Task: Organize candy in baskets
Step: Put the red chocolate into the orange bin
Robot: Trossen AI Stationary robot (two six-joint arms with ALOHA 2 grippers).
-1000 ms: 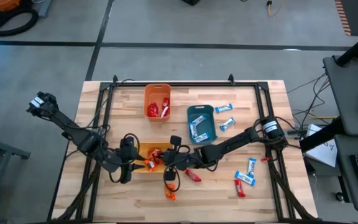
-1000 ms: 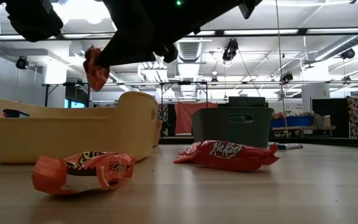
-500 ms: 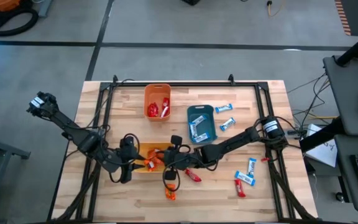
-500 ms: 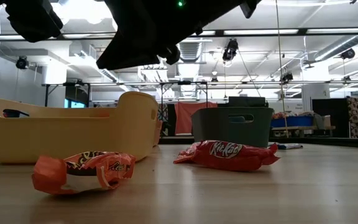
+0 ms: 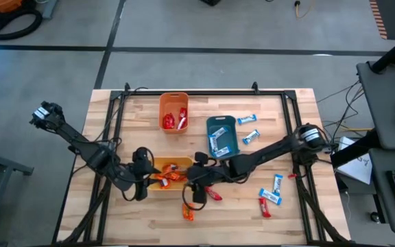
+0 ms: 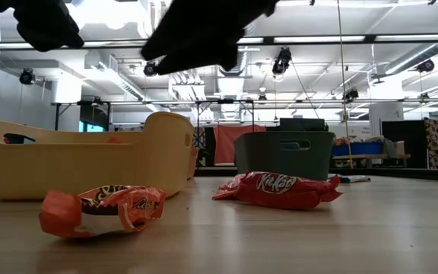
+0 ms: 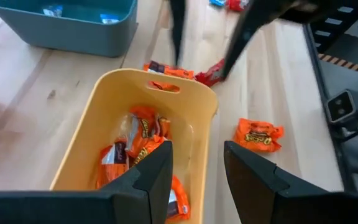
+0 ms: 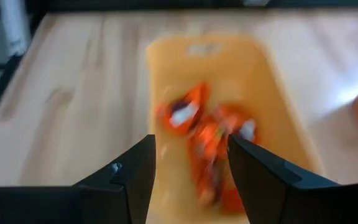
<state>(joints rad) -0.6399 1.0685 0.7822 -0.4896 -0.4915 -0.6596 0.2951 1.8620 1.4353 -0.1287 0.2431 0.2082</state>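
Orange-wrapped candy heaped inside yellow basket on counter. Right pincer hovering above basket, fingers spread, empty. Left pincer at basket's near end, parted, gripping nothing.

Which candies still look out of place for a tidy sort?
An orange candy and a red candy lie loose on the table outside the yellow basket; blue candies sit beside the teal basket.

Three baskets sit mid-frame — candy lies scattered lower right, more inside each basket.
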